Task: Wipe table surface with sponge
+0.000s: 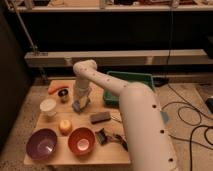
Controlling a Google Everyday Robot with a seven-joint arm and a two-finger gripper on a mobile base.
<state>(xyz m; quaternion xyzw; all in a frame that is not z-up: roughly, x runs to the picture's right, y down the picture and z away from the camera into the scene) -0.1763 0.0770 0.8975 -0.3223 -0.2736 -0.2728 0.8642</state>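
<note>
The hand [80,102] hangs from the bent wrist left of the frame's centre, pointing down at a slight tilt. It is clenched on the sponge [78,106], whose pale blue-grey block shows at its tip, at or just above the counter [95,106]; whether the two actually touch I cannot tell. The sponge looks slightly tilted, its long axis running roughly from lower left to upper right of the frame.

Since the sponge is already in the hand, the coming stroke turns on where bare wood lies.

- **Left of the hand:** a small dark cup [63,94] sits close by, with a carrot [56,88] beyond it towards the upper left.
- **Lower left:** a white cup [48,106] is near.
- **Lower right:** a dark grey slab [100,118] lies close.
- **Right:** the green tray [131,80] closes that side.
- **Further down the frame:** a yellow-orange fruit [65,126], an orange bowl [81,141] and a purple bowl [41,144] crowd the near edge, and a dark tool [106,136] lies beside the orange bowl.

The open room seems to be a narrow patch around the hand, plus the strip running from it towards the tray. I judge that short strokes to the right, or up the frame, would suit best. A wide sweep would likely knock the cup or push the slab.
</note>
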